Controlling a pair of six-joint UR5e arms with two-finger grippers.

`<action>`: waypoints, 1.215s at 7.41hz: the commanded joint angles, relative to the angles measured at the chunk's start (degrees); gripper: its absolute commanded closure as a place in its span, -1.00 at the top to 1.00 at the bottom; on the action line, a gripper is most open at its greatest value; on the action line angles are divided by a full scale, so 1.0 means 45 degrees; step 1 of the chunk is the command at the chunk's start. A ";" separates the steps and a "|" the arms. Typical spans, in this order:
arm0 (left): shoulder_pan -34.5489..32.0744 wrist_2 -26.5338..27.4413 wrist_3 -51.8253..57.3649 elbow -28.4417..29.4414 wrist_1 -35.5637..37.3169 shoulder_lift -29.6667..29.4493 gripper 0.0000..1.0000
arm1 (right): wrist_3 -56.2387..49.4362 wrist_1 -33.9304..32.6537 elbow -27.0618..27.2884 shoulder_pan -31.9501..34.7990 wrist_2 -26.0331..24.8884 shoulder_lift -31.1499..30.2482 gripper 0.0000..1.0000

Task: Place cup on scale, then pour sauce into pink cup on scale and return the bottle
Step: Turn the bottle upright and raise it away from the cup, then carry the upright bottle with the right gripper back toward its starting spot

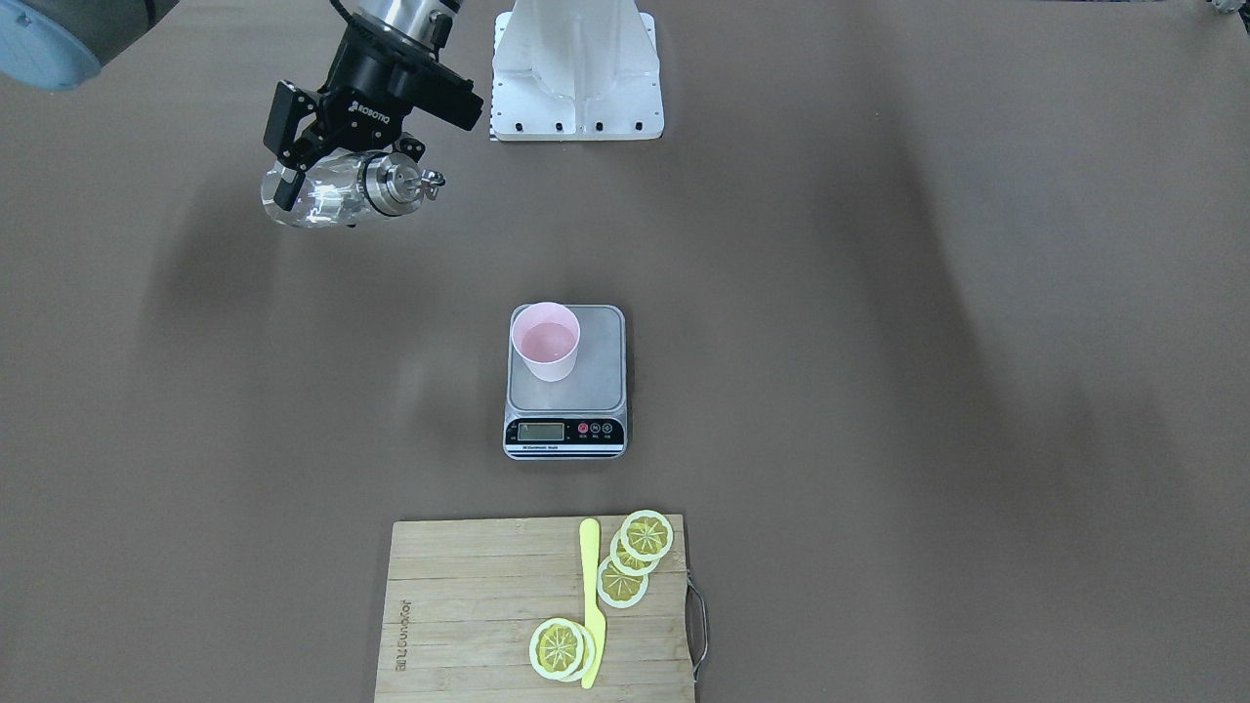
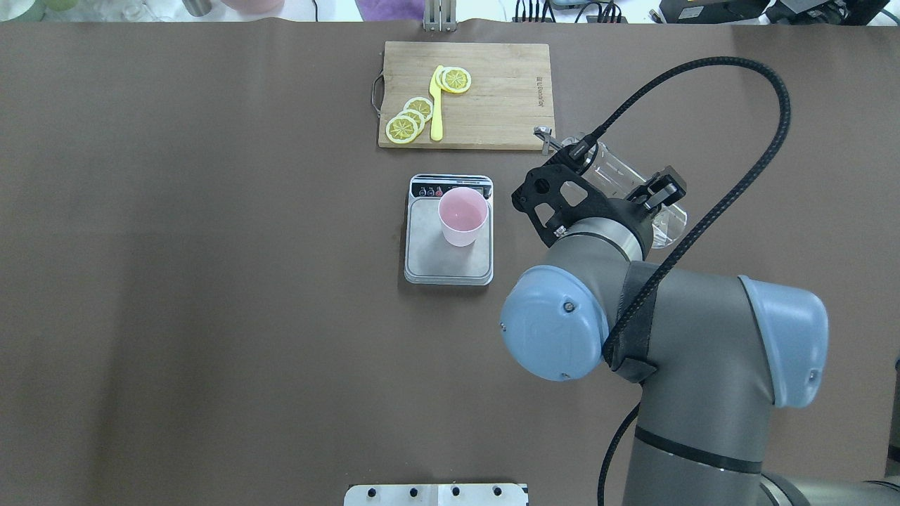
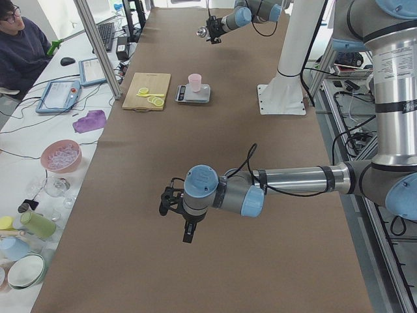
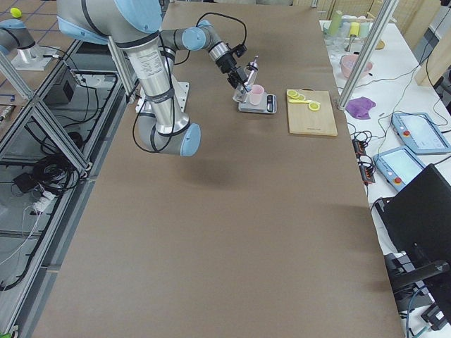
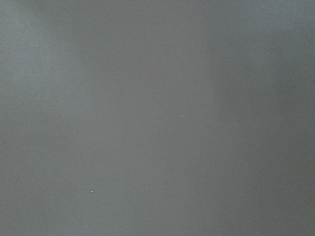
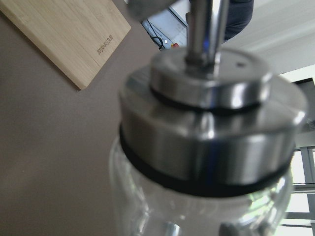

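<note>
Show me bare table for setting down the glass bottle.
Brown tabletop lies bare on both sides of the steel kitchen scale. Crowded: the narrow strip between scale and bamboo cutting board; the pale pink cup sits on the plate.

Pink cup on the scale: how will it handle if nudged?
Probably light: small, thin-looking cup, so a nudge would likely slide it across the smooth steel scale plate. Base narrower than rim, so a high push may tip it.
</note>
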 commanded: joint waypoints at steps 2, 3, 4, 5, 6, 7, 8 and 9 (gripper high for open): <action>0.0038 -0.0058 -0.0019 -0.0169 -0.0047 -0.0052 0.96 | -0.0961 0.4105 0.0174 0.1507 0.1629 -0.1207 -1.00; 0.0038 -0.1180 -0.0136 -0.0150 -0.0009 -0.0149 0.96 | -0.1293 0.5958 0.0174 0.2053 0.2272 -0.1908 -1.00; 0.0038 -0.1714 -0.0175 -0.0131 -0.0008 -0.0150 0.96 | -0.1470 0.7678 0.0155 0.2504 0.2955 -0.2708 -1.00; 0.0038 -0.1603 -0.0176 -0.0092 0.0050 -0.0150 0.96 | -0.1801 0.9029 0.0135 0.3030 0.3658 -0.3412 -1.00; 0.0038 -0.1582 -0.0079 -0.0207 -0.0046 -0.0247 0.96 | -0.1959 0.9893 0.0135 0.3538 0.4245 -0.3921 -1.00; 0.0038 -0.1060 -0.0039 -0.0305 -0.0202 -0.0267 0.96 | -0.2135 1.0289 0.0096 0.3949 0.4541 -0.4023 -1.00; 0.0038 -0.0456 -0.0058 -0.0287 -0.0803 -0.0248 0.96 | -0.2117 1.0563 0.0077 0.4108 0.4679 -0.4044 -1.00; 0.0038 -0.0450 -0.0059 -0.0248 -0.0848 -0.0170 0.96 | -0.2097 1.1649 0.0077 0.4264 0.5009 -0.4624 -1.00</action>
